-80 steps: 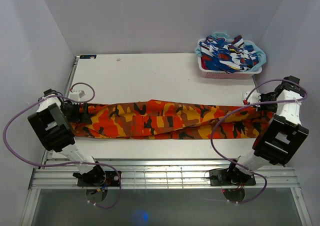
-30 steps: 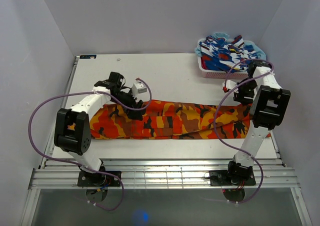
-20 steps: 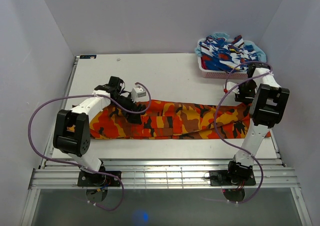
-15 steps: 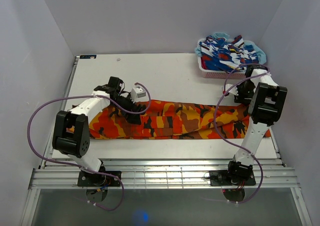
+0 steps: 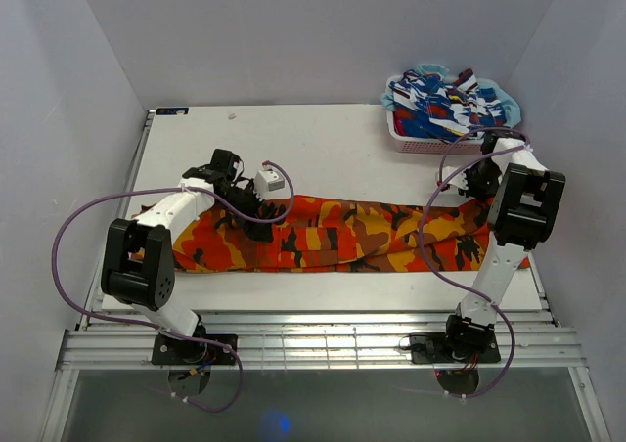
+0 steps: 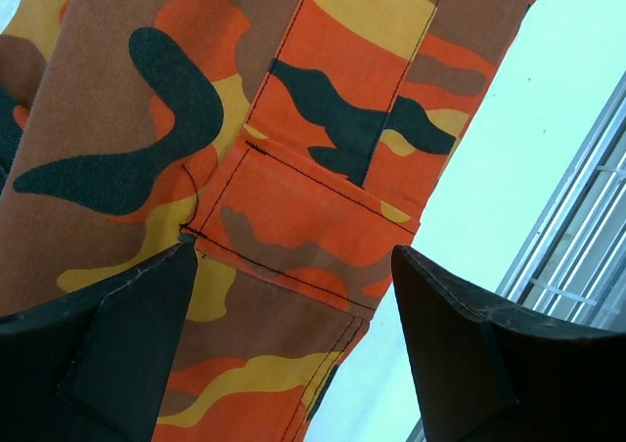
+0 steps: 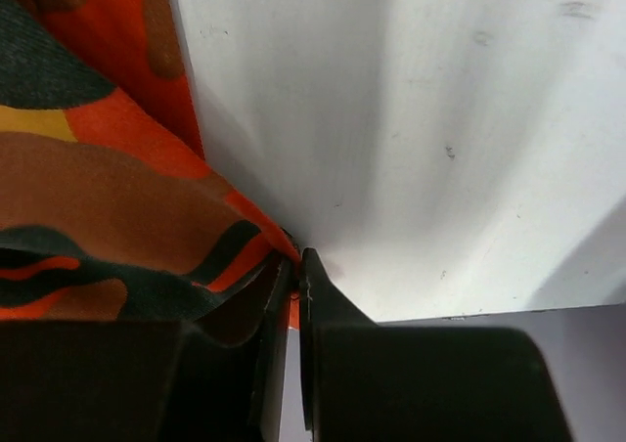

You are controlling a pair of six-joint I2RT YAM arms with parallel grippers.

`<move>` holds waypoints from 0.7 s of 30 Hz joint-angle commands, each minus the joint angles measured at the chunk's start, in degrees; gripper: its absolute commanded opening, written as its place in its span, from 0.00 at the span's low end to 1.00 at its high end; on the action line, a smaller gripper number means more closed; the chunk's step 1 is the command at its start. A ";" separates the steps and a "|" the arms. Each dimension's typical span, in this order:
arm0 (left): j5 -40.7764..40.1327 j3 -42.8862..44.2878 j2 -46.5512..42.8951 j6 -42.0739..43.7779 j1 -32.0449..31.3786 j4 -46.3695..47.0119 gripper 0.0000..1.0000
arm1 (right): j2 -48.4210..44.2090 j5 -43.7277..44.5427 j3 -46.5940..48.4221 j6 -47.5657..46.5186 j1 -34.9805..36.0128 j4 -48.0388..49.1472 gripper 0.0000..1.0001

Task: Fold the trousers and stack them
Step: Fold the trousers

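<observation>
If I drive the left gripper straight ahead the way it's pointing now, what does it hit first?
The trousers. The left gripper, jaws open, points down at the camouflage cloth, at a stitched patch near its edge. The wrist view doesn't settle how far off the cloth is.

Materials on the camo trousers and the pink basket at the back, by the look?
The trousers: soft woven cloth, probably cotton-type, matte; stitched seams and limp folds show. The basket: likely moulded plastic, going by its rigid pink lattice wall; too small to judge the finish.
</observation>
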 commanded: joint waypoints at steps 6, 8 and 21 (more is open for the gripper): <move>1.61 1.11 -3.24 0.39 -0.07 0.63 0.86 | -15.56 -10.94 -0.14 -1.83 -4.25 -9.25 0.08; 1.96 1.20 -3.24 1.27 -0.07 0.37 0.84 | -21.63 -10.24 -8.54 -4.47 -5.92 -8.90 0.08; 0.65 -1.61 -3.68 3.56 -0.07 0.54 0.84 | -38.25 -3.39 -38.12 -15.65 -15.95 1.02 0.15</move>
